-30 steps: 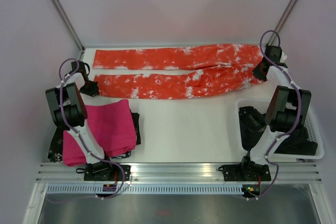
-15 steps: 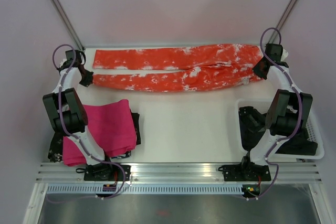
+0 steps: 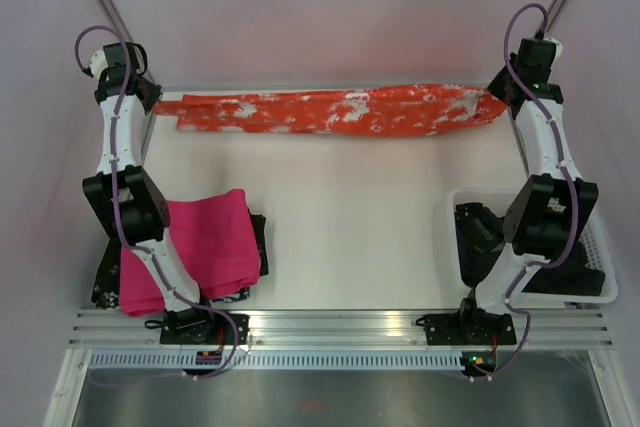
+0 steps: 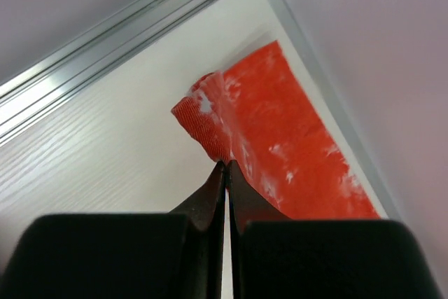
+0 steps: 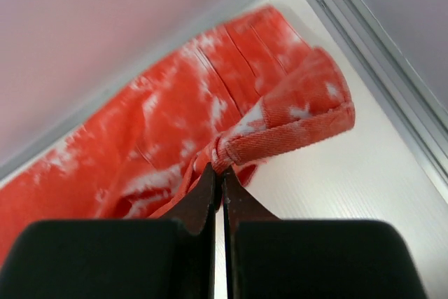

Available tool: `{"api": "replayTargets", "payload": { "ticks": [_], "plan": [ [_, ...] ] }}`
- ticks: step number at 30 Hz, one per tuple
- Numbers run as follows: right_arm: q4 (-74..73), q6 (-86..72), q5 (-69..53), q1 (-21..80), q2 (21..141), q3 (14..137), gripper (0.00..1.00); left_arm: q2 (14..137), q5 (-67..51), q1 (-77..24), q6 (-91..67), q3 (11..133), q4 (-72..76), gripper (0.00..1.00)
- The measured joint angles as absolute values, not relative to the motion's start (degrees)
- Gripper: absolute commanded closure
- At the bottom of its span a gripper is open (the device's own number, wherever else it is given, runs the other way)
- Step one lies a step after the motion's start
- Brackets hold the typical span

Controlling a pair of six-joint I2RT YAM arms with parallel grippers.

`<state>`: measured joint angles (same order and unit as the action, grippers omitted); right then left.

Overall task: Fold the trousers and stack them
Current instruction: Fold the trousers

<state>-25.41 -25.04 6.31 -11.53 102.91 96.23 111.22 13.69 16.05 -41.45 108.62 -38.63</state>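
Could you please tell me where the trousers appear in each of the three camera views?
Top external: trousers stretched along the far edge of the white table, between both grippers.
Left wrist: one end at centre-right, pinched by the left gripper.
Right wrist: the other end at centre-left, pinched by the right gripper.
Shared landmark: the white table, under the trousers in every view.

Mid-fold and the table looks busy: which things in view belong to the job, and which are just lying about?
Part of the job:
- trousers, stretched along the far edge
- left gripper, shut on one end
- right gripper, shut on the other end

Lying about:
- pink cloth, folded, near left
- black garment
- basket holding it, near right
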Motion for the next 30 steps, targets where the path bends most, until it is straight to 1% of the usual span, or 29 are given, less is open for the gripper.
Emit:
{"api": "replayTargets", "payload": {
  "ticks": [7,10,12,16,24,30],
  "plan": [
    [-27.4,-21.0,3.6,-10.7,121.1,118.4,1.00,125.8,14.9,13.7,-41.3,126.7,-38.9,0.98],
    [-28.4,-19.5,3.1,-10.7,129.7,127.2,1.00,130.9,15.0,12.9,-42.1,130.2,-39.5,0.98],
    [-28.6,-18.5,2.8,-10.7,134.2,130.6,1.00,133.2,15.0,12.7,-43.2,130.9,-40.3,0.98],
    [-27.9,-16.7,1.3,-10.7,138.4,131.4,1.00,135.3,15.4,12.7,-44.6,131.2,-41.9,0.98],
    [-22.5,-16.3,0.2,-10.7,140.6,131.4,1.00,135.4,16.2,12.5,-45.5,133.4,-41.9,0.98],
    [-18.7,-16.9,0.1,-10.7,143.9,132.0,1.00,135.2,21.3,10.6,-47.1,136.7,-46.2,0.98]
  ]
}}
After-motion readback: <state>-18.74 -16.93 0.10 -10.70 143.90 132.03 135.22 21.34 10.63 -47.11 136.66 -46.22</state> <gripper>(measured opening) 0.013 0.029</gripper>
